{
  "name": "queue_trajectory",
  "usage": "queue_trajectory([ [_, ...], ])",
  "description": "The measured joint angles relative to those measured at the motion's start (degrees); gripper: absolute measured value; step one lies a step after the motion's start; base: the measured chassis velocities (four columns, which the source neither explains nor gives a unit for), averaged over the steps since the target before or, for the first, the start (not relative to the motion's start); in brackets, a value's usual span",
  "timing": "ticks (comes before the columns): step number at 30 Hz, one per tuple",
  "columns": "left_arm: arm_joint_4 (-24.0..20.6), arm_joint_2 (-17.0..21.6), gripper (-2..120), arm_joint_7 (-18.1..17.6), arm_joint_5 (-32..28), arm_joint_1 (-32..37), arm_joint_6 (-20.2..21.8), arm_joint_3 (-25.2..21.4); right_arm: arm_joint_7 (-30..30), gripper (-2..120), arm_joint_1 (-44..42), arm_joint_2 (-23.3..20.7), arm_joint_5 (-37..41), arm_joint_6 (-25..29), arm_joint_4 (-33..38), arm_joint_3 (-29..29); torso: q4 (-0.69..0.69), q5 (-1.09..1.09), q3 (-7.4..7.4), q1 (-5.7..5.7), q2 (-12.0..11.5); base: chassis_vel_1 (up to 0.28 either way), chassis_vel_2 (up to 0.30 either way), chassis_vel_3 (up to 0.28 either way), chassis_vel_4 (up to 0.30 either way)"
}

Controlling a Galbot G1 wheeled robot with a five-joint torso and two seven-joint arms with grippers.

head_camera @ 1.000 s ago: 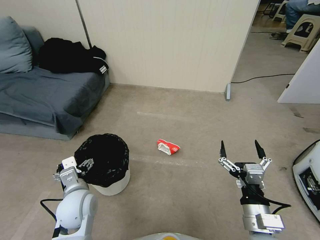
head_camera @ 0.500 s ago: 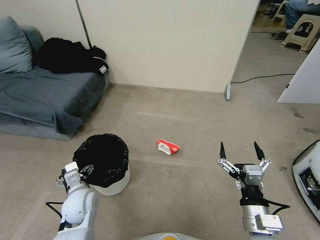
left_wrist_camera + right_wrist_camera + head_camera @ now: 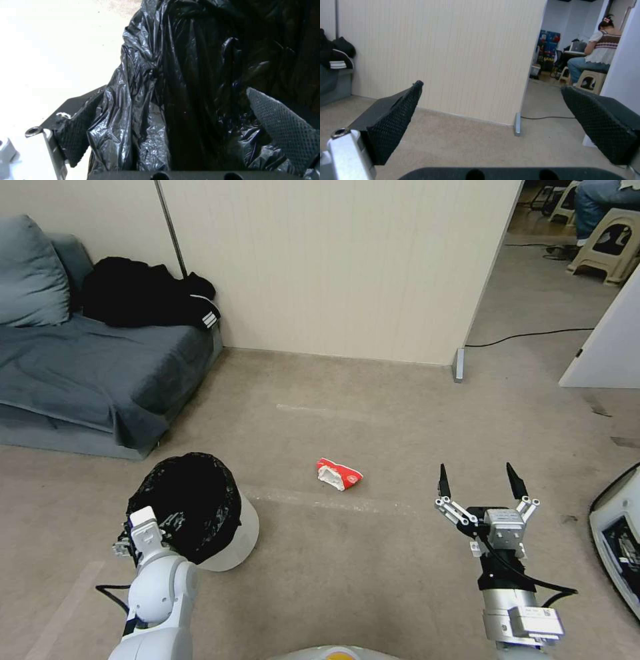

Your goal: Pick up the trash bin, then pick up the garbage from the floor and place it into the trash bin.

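- Setting: a mock living room set up inside an office or lab space.
- Floor (image 3: 373,553): beige short-pile carpet marked with pale tape lines.
- Sofa (image 3: 87,373): grey, low, against the wall, with a grey cushion (image 3: 30,273) and black clothing (image 3: 143,300) lying on it.
- Partition wall (image 3: 333,267): cream, ribbed panel that ends at a free edge with a metal foot (image 3: 457,365), like a temporary divider.
- Cable (image 3: 527,337): black, running loose across the floor past the partition.
- Adjoining area: plastic stools (image 3: 610,243), with a seated person at a worktop (image 3: 575,52) with equipment.
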Motion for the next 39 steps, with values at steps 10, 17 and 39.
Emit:
queue_trajectory([
  [10, 0.15, -0.54, 78, -0.09, -0.05, 0.19, 0.06, 0.55, -0.03, 100, 0.02, 0.0, 0.0, 0.0, -0.16, -0.02, 0.0, 0.02, 0.0, 0.0, 0.01, 0.0, 0.0, 0.0, 0.0],
  [17, -0.31, -1.02, 63, -0.27, -0.04, 0.3, 0.04, 1.53, -0.04, 100, -0.04, 0.0, -0.06, -0.02, 0.0, -0.04, -0.01, -0.02, 0.0, 0.0, 0.01, 0.0, 0.0, 0.0, 0.0],
  [39, -4.79, -2.37, 32, -2.09, -0.6, 2.84, 1.66, 4.84, -0.11, 100, -0.21, 0.0, -0.8, -0.16, 0.48, -0.59, -0.02, -0.08, 0.01, 0.0, -0.01, 0.0, 0.0, 0.0, 0.0],
])
